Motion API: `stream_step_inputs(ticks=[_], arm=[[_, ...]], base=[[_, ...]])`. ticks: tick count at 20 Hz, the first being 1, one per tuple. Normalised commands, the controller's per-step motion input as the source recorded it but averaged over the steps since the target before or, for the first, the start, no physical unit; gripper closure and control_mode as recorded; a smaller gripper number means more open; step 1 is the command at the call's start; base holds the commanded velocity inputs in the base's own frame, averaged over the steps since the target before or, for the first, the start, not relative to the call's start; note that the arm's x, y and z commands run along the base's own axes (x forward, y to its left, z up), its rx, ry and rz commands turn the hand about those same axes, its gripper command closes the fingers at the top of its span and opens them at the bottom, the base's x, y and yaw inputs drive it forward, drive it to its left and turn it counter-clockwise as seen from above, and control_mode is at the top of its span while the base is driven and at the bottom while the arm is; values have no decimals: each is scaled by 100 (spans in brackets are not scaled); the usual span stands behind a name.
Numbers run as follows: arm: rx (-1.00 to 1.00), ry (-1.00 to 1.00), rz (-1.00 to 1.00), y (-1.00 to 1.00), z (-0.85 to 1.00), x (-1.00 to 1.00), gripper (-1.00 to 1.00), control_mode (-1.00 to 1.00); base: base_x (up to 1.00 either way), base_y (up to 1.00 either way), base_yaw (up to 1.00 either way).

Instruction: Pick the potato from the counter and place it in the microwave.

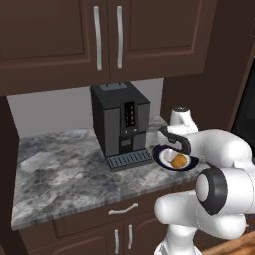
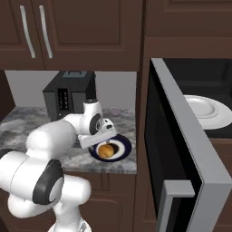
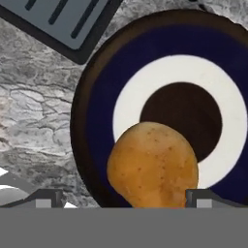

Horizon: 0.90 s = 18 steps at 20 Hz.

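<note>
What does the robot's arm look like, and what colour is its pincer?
The arm is made of smooth, rounded white shells, chunky like fat tubes, with dark grey-black rings at the joints. No cables show on it, only a few small dark markings. At its end is a white hand with dark trim, and the pincer has two small dark grey finger tips, blocky and flat-topped.

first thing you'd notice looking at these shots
The golden-brown potato sits on a dark blue and white plate on the marbled counter, with the gripper just above it. To the right, the microwave door hangs wide open.
</note>
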Motion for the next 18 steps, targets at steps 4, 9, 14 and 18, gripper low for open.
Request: stream_step_inputs(ticks=[4,9,14,18], arm=[[0,4,0,-31,-27,11,-100,-100],[0,4,0,-24,-37,0,-100,-100],[0,5,0,-1,-45,6,-100,-100],[0,5,0,0,-48,3,-100,-100]], base=[[0,0,0],[0,0,0],[0,0,0],[0,0,0]])
